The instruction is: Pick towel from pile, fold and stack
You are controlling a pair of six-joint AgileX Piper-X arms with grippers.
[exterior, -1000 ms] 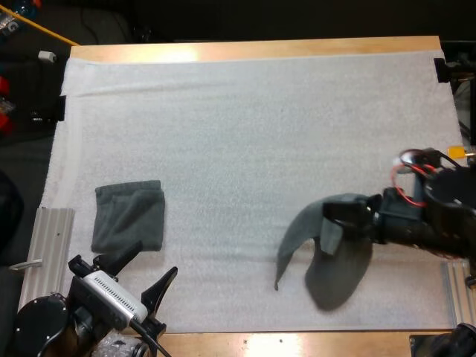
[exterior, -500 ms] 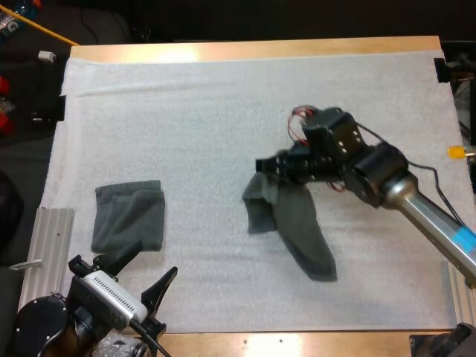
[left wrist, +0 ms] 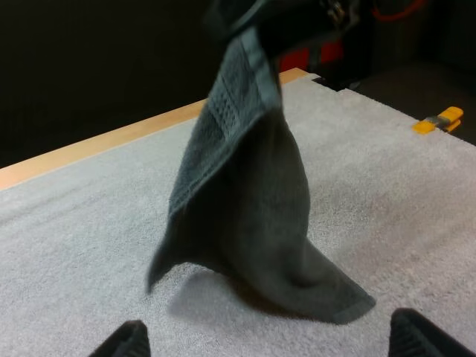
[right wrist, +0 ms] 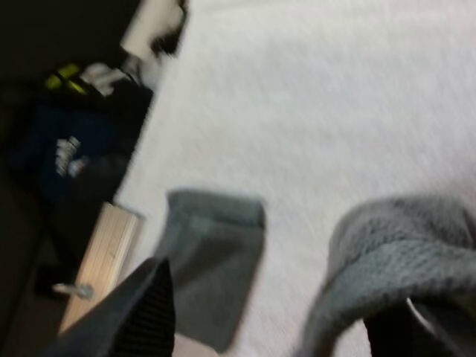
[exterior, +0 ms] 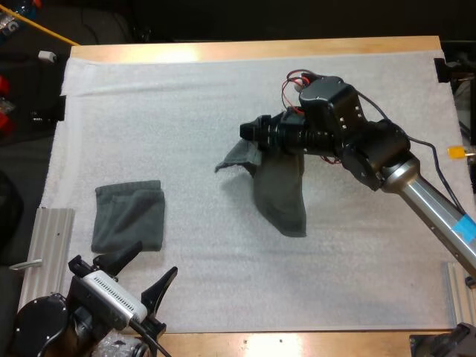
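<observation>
A dark grey-green towel (exterior: 279, 186) hangs from my right gripper (exterior: 249, 132) over the middle of the mat, its lower end trailing on the mat. In the right wrist view the fingers (right wrist: 152, 297) of my right gripper (right wrist: 275, 312) stand wide apart, and the towel (right wrist: 401, 238) drapes over one of them. From the left wrist the towel (left wrist: 245, 216) stands like a cone under the right gripper (left wrist: 282, 15). A folded towel (exterior: 128, 217) lies flat at the mat's near left. My left gripper (exterior: 152, 264) is open just in front of it, holding nothing.
The white mat (exterior: 186, 111) covers most of the wooden table. Ribbed metal rails lie at the near left (exterior: 44, 245) and near right (exterior: 454, 286) edges. The folded towel (right wrist: 212, 253) lies beyond the hanging one in the right wrist view.
My right arm swung from the near right to the mat's middle, carrying the towel with it. Its fingers have parted. The left arm and the folded towel stayed put.
</observation>
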